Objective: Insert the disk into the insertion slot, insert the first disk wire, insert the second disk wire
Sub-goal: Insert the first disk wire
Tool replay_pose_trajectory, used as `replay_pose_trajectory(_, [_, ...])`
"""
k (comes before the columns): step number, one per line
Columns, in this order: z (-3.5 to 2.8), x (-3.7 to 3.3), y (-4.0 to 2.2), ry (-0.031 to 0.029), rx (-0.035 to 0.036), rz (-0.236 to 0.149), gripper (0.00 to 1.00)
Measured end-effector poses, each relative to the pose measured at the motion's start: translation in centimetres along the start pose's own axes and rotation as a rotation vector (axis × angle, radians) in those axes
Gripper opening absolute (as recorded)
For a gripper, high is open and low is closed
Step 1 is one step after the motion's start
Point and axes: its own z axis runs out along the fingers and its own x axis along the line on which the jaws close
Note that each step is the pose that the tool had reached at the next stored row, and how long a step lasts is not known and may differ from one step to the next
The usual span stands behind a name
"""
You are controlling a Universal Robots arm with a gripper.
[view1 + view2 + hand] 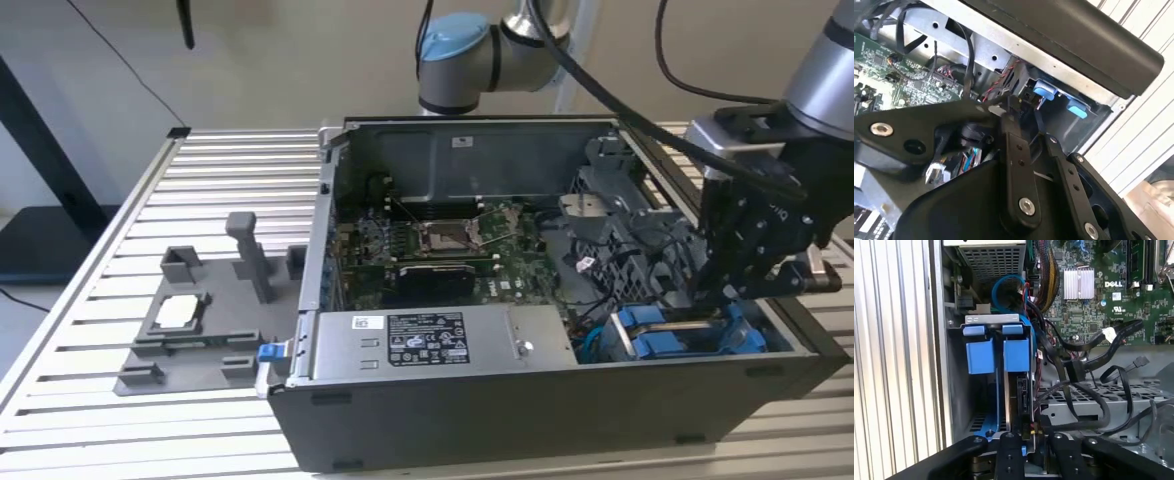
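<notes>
The disk (pixel 1022 390) stands edge-on inside the insertion slot (pixel 996 319), a grey metal cage, with its blue carrier tabs (pixel 1016 354) showing. In the exterior view the blue carrier (pixel 674 335) sits at the case's front right corner, and my gripper (pixel 731 295) reaches down just behind it. In the first wrist view my gripper (pixel 1037 432) is part open, right against the disk's rear edge. In the second wrist view the gripper (pixel 1020 104) ends close to the blue tabs (pixel 1044 91).
Loose black cables with free connectors (pixel 1074 371) hang beside the cage. The motherboard (pixel 454 240) and power supply (pixel 427 340) fill the open case. A grey fixture (pixel 200 330) with a small chip lies on the slatted table (pixel 94 300) at the exterior view's left.
</notes>
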Motion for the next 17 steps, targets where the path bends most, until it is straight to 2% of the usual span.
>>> replay_pose_trajectory(4, [-1.75,-0.04,-0.03,0.0003,-0.0001,0.000,0.27])
replay_pose_trajectory(8, [-3.01,-0.06,0.03,0.0002,0.0002,0.000,0.27])
replay_pose_trajectory(10, [-3.17,-0.12,0.14,-0.0002,0.0029,0.000,0.27])
replay_pose_trajectory(13, [-3.20,-0.33,0.48,-0.0006,0.0121,0.000,0.27])
replay_pose_trajectory(17, [-3.27,-0.62,1.30,-0.0010,0.0245,0.000,0.27])
